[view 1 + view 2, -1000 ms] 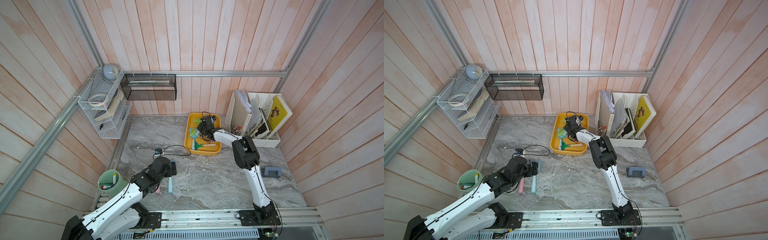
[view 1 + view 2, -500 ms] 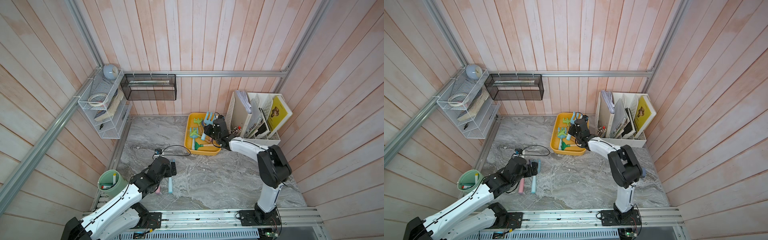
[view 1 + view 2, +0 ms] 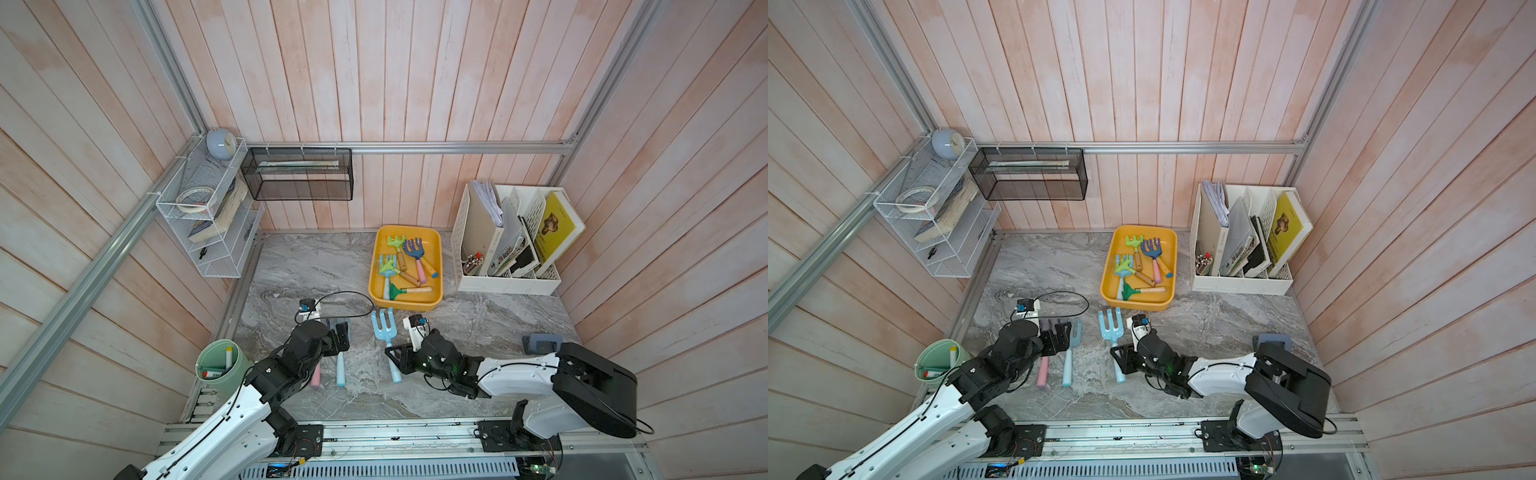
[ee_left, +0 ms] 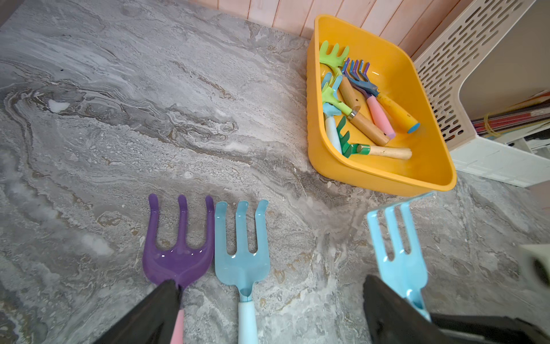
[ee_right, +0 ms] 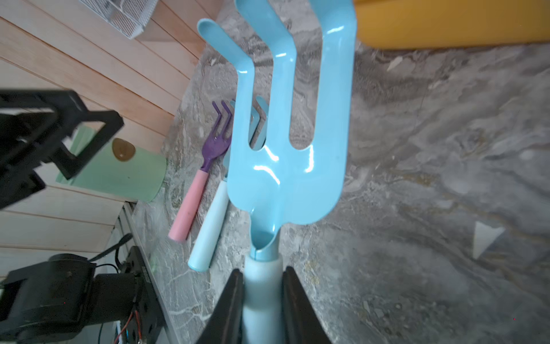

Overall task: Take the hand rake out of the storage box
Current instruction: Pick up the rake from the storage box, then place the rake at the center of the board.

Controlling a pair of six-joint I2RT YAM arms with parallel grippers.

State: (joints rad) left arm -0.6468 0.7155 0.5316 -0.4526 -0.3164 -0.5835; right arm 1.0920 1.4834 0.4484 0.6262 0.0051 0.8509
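Out of the storage box [image 3: 405,306] now: light-blue hand rake [image 5: 285,166], handle pinched tight in right gripper [image 5: 261,277]; left gripper [image 4: 269,287] gaping, empty. Just needs setting down, probably.

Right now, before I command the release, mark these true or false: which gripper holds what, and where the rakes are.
1. The right gripper is shut on the handle of the light blue rake. True.
2. That rake is inside the storage box. False: it is outside, over the table in front of the box.
3. The left gripper is shut on the purple rake. False: it is open and holds nothing; the purple rake lies on the table.
4. Several rakes lie in the storage box. True.
5. The purple rake and a blue rake lie side by side on the table. True.
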